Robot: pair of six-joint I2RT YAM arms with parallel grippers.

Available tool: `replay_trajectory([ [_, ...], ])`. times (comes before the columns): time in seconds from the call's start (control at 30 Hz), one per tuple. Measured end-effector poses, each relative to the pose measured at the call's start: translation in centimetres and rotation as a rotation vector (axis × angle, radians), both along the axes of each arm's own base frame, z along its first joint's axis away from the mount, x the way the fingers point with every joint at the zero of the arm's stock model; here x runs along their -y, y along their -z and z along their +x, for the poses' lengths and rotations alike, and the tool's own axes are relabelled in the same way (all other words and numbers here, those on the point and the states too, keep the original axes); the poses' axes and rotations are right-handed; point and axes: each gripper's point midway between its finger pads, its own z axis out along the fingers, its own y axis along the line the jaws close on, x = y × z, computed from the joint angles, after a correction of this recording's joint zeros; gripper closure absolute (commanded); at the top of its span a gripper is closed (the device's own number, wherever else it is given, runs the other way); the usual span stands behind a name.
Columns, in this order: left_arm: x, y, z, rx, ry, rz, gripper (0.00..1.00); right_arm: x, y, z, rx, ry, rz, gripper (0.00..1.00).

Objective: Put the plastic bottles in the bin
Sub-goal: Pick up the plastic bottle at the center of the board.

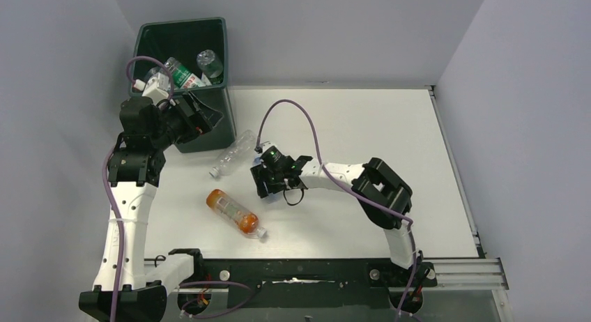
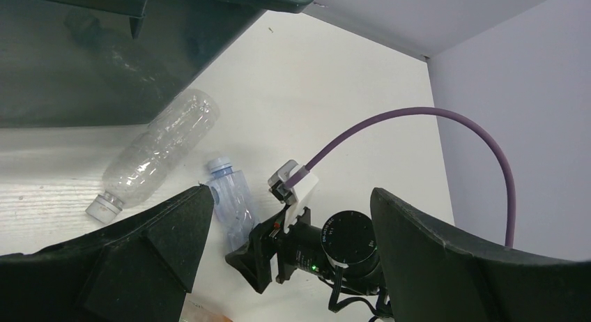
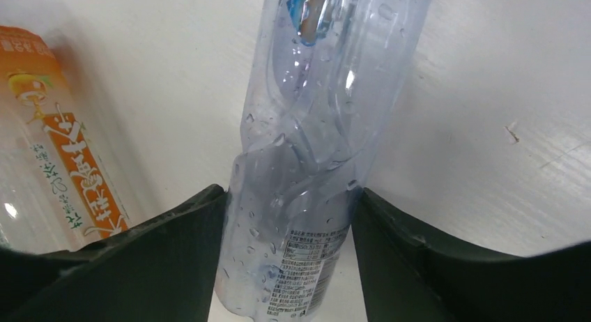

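The right claw is closing on a blue-capped clear bottle lying on the bench, touching both its sides. The left claw hangs wide open and empty beside the bin. The thin, droplet-beaded bottle could buckle or slip free when lifted, or strike the left arm near the bin.

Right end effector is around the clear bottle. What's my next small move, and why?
Probably lift the right end effector straight up. Its fingers meet both sides of the clear blue-capped bottle, which appears to lie on the table, and the orange bottle lies close beside it, so dragging could knock it.
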Motion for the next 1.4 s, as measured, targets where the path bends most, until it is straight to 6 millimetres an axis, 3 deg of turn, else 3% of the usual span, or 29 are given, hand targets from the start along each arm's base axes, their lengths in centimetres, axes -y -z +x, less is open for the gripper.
replay_trajectory([
  [0.07, 0.0, 0.0, 0.0, 0.0, 0.0, 0.0, 0.16, 0.1, 0.0, 0.0, -0.002, 0.003, -0.002, 0.53],
  [0.2, 0.1, 0.0, 0.0, -0.002, 0.006, -0.002, 0.16, 0.5, 0.0, -0.1, -0.003, 0.011, -0.003, 0.54],
  [0.33, 0.6, 0.3, 0.0, -0.011, 0.027, -0.007, 0.16, 2.2, -0.4, -1.0, -0.003, 0.032, -0.017, 0.54],
  [0.47, 1.5, 1.2, -0.2, -0.037, 0.07, -0.024, 0.16, 4.1, -2.7, -2.4, 0.025, 0.065, 0.004, 0.54],
  [0.57, 2.6, 3.3, -0.2, -0.095, 0.106, -0.05, 0.16, 5.2, -5.4, -3.7, 0.057, 0.085, 0.056, 0.55],
  [0.73, 5.3, 5.4, -0.7, -0.168, 0.18, -0.079, 0.16, 7.2, -8.5, -5.7, 0.091, 0.125, 0.134, 0.55],
  [1.03, 12.5, 6.1, -2.9, -0.18, 0.353, -0.089, 0.16, 10.9, -11.5, -7.5, 0.125, 0.204, 0.203, 0.55],
  [1.4, 17.3, 7.5, -3.6, -0.204, 0.422, -0.11, 0.16, 11.9, -14.3, -7.8, 0.159, 0.228, 0.271, 0.55],
])
